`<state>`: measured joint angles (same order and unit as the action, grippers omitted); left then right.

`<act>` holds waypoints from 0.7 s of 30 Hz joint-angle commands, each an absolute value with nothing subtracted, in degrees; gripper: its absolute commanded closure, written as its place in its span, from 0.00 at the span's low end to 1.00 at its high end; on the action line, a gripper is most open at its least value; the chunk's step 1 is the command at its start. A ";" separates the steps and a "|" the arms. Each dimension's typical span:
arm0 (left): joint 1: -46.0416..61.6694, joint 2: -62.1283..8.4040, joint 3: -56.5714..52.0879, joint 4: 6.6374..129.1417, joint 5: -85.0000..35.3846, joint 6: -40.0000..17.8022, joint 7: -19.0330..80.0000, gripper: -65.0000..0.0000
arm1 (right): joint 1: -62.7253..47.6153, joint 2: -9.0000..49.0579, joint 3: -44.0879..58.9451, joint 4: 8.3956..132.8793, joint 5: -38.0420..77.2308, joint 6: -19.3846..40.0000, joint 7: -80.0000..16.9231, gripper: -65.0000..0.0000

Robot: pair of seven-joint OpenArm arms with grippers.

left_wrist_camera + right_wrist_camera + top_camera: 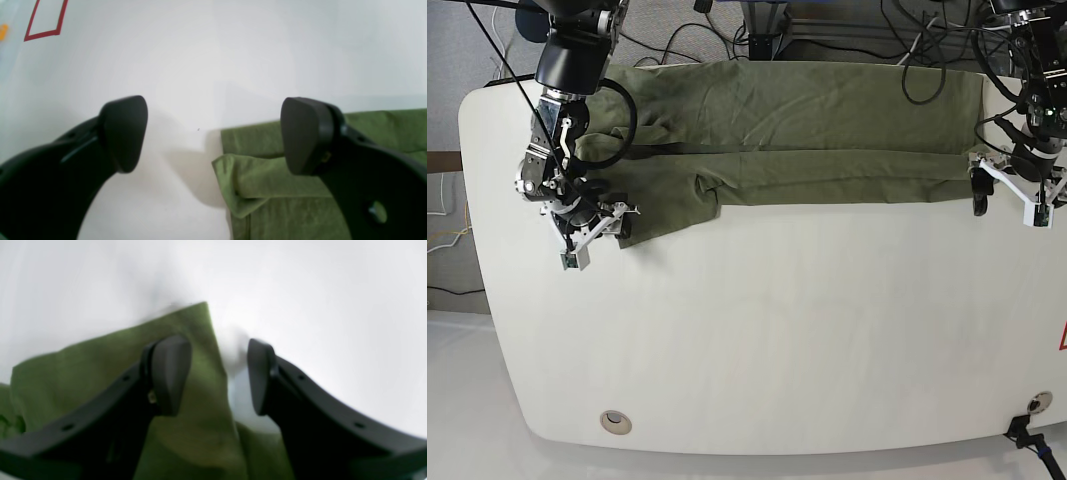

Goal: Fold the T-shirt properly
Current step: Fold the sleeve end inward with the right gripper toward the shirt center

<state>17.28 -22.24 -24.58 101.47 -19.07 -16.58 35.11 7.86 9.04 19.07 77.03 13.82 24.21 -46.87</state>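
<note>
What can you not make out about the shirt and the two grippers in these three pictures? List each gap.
- Base view: the T-shirt has its far edge cut off by dark equipment and cables; the neckline cannot be found.
- Right wrist view: blurred, so whether the right gripper touches cloth is unclear.
- Left wrist view: the left gripper hides part of the shirt's folded corner.

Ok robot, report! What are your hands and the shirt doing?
Left gripper open, right gripper open, both empty. Shirt partly folded on table. Nothing in the way.

Hanging at nine and three o'clock in the base view: right gripper (599, 228) and left gripper (1007, 198), both gaping.
</note>
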 commanded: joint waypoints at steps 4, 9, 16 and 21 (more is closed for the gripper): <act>16.66 -23.25 -24.92 100.18 -19.21 -16.48 33.89 0.08 | 7.87 6.99 14.90 77.49 15.25 24.48 -47.43 0.53; 16.57 -23.25 -24.92 100.00 -19.21 -16.48 33.89 0.08 | 6.99 6.90 12.62 77.67 17.27 24.48 -47.43 0.57; 16.57 -23.16 -24.84 99.56 -19.38 -16.48 33.89 0.08 | 6.99 7.34 12.62 80.13 18.68 27.03 -47.96 1.00; 16.48 -23.16 -23.08 98.42 -19.21 -16.48 33.89 0.08 | 4.97 6.99 12.88 95.16 19.12 30.55 -58.51 1.00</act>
<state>17.12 -22.09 -22.72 97.54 -18.90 -16.64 35.14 4.05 6.59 12.71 90.19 17.67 29.56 -58.00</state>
